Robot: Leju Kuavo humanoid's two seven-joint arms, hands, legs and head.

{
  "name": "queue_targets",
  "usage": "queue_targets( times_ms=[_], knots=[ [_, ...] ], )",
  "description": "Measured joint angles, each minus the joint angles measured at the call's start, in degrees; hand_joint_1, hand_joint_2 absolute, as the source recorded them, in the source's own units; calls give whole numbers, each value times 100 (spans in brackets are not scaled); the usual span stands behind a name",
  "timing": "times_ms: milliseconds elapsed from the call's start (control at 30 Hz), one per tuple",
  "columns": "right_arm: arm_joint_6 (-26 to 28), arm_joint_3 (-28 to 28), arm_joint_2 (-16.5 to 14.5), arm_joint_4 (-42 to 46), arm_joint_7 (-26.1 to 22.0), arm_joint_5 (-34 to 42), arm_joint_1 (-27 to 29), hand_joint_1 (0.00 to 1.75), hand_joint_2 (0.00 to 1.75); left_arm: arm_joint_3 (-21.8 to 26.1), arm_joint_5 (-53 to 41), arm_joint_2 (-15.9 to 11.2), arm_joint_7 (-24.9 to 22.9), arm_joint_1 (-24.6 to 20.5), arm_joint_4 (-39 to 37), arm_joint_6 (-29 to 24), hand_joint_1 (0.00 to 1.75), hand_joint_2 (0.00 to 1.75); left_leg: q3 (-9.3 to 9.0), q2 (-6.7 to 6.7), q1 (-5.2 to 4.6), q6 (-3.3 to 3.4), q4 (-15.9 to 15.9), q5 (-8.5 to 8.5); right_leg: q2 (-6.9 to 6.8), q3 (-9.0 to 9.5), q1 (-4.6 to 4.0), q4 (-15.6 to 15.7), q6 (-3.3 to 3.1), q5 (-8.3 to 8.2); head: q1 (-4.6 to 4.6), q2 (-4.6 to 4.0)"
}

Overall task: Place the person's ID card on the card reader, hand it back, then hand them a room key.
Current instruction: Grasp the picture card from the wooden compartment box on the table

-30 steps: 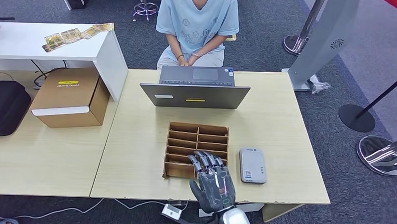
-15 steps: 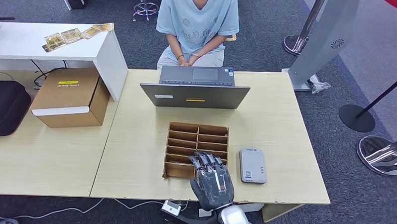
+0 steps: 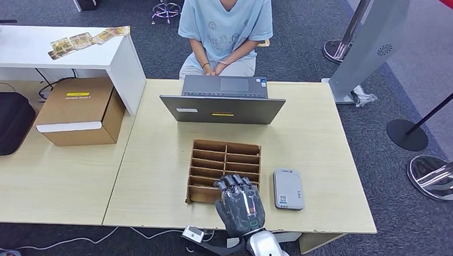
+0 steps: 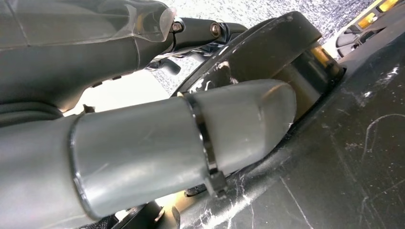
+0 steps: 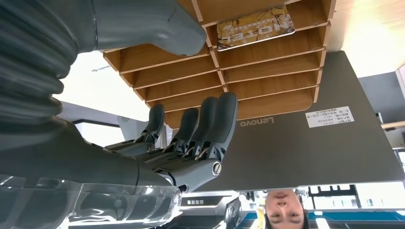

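A wooden divided tray (image 3: 226, 155) stands mid-table, behind it a grey laptop (image 3: 222, 108), to its right the grey card reader (image 3: 288, 189). My right hand (image 3: 239, 207) hovers over the tray's near edge with its fingers half curled and nothing in it. The right wrist view has that hand (image 5: 191, 138) close above the tray (image 5: 267, 81), where a yellow hotel key card (image 5: 255, 26) lies in one slot. A person (image 3: 225, 25) sits behind the laptop, hands together in the lap. My left hand (image 4: 143, 143) hangs low, holding nothing.
A cardboard box (image 3: 80, 111) and a black bag (image 3: 5, 123) sit on the left table. Several yellow cards (image 3: 88, 39) lie on the white desk (image 3: 22, 49) at far left. Stanchion bases (image 3: 436, 175) and a grey kiosk (image 3: 366, 42) stand to the right.
My right hand has only curled its fingers a little more, their tips still over the tray's front row. Everything else is as before.
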State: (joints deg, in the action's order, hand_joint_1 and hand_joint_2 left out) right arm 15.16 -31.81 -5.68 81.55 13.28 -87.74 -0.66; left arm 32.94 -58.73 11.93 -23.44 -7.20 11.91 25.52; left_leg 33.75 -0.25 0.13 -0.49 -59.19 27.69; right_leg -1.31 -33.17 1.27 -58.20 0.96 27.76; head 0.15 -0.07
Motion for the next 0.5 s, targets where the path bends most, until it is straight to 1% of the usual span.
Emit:
queue_targets(
  times_ms=[100,133,367,433,500],
  knots=[
    [-10,17,-18,-4,-9,-7,-6,71,175,0,0,0,-1,-4,0,8,0,0,0,0,0,0,0,0,0,0,0,0,0,0,1,0],
    [-12,18,-20,-5,-13,-10,-8,70,175,0,0,0,-1,-4,0,9,0,0,0,0,0,0,0,0,0,0,0,0,0,0,1,0],
    [-17,20,-32,-7,-21,-17,-29,70,175,0,-8,-2,-1,-6,0,17,0,0,0,0,0,0,0,0,0,0,0,0,0,0,1,0],
    [-17,20,-34,-8,-21,-17,-31,73,175,0,-9,-2,-1,-6,0,19,0,0,0,0,0,0,0,0,0,0,0,0,0,0,1,0],
    [-17,20,-36,-9,-21,-17,-31,79,175,0,-9,-2,-1,-6,0,19,0,0,0,0,0,0,0,0,0,0,0,0,0,0,1,0]
  ],
)
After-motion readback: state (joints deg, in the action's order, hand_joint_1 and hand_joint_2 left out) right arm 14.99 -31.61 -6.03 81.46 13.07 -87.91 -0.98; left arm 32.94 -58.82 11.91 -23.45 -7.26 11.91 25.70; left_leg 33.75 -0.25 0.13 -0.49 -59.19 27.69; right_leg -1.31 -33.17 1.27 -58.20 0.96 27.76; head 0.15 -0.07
